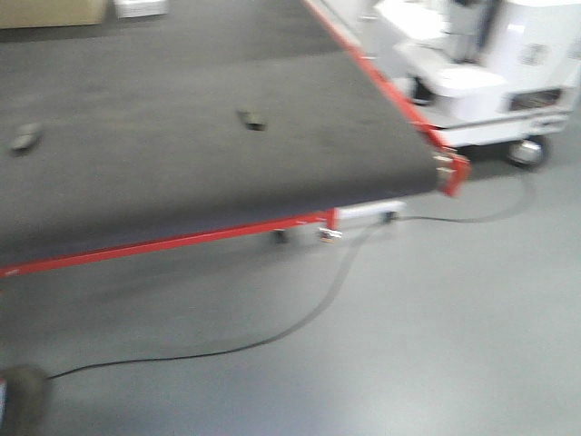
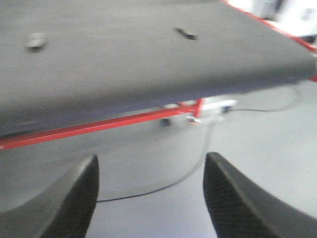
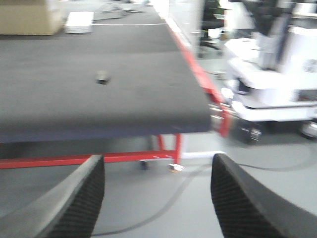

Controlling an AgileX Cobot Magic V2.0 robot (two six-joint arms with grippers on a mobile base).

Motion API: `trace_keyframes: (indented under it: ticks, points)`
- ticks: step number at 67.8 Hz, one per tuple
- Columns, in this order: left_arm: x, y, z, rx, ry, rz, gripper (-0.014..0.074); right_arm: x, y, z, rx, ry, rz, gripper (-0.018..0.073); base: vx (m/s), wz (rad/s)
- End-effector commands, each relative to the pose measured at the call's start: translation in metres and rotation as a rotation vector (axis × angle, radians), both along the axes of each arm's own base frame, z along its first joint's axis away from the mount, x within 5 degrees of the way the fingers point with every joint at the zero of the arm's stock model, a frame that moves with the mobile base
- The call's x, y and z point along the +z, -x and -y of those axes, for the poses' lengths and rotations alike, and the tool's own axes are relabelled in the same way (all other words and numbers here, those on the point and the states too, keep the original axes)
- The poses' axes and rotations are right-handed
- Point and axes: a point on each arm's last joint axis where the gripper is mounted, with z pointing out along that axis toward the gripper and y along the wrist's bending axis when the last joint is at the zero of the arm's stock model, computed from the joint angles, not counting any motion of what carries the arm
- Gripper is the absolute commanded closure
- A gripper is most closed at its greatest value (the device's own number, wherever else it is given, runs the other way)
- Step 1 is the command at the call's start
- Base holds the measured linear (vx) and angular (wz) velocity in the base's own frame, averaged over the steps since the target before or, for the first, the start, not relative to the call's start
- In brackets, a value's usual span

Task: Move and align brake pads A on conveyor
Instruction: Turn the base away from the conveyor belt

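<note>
Conveyor (image 1: 182, 91): dark belt, red-edged.
Brake pads A: only two in view, one (image 1: 24, 138) at the belt's nine o'clock, one (image 1: 251, 119) near its centre. They lie well apart and unaligned, so the task looks barely begun.
Left gripper (image 2: 151, 166), right gripper (image 3: 158, 166): both spread wide, empty, short of the belt's near edge.
Surroundings: black cable (image 1: 300, 322) on the floor at six o'clock; white wheeled machine (image 1: 490, 64) at two; cardboard box (image 3: 27, 17) at eleven. Nothing appears to block the pads.

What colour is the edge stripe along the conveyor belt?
Red edge stripe on the conveyor, clearest in the exterior front-facing view.
</note>
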Motion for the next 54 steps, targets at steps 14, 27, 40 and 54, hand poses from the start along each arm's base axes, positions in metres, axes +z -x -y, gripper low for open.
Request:
trace_keyframes:
  ticks: [14,27,40,54]
  points:
    - [0.0132,-0.0018,0.0006,-0.004,0.016,0.083,0.0147,0.0148,-0.0010,-0.0004,0.003,-0.005,0.091,0.0106,-0.20,-0.92]
    - [0.0133,-0.0018,0.0006,-0.004,0.016,0.084,0.0147,0.0148,-0.0010,-0.0004,0.003,-0.005,0.091,0.0106,-0.21,-0.90]
    - [0.0133,-0.0018,0.0006,-0.004,0.016,0.084,0.0147,0.0148,-0.0010,-0.0004,0.003,-0.005,0.091,0.0106,-0.19,-0.73]
    - [0.0133,-0.0018,0.0006,-0.004,0.016,0.085,0.0147,0.0148,-0.0010,-0.0004,0.003,-0.005,0.091,0.0106,-0.19,-0.70]
